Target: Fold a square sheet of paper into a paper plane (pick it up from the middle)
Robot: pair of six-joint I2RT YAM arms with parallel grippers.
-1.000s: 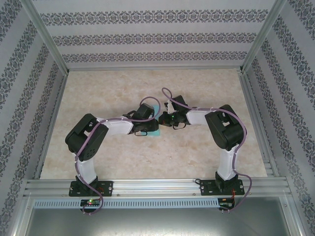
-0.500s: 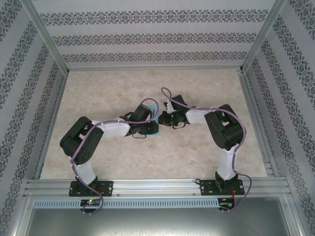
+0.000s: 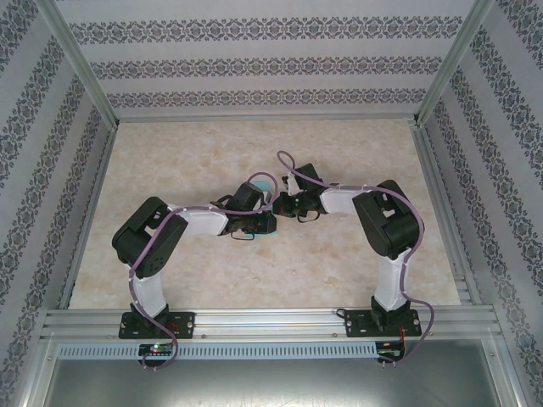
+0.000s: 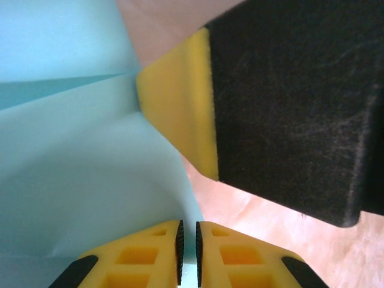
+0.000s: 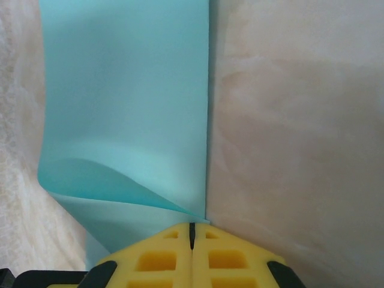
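The square sheet of paper (image 5: 120, 108) is thin, smooth and matt. The surface (image 5: 288, 120) looks like pale stone, smooth with a faint shine. The left claw (image 4: 188, 246) and right claw (image 5: 192, 231) are smooth yellow plastic. The rails (image 3: 271, 320) are dull silver metal.

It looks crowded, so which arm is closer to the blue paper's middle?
Left. The left arm reaches over the blue paper near its middle; the right jaws pinch its edge.
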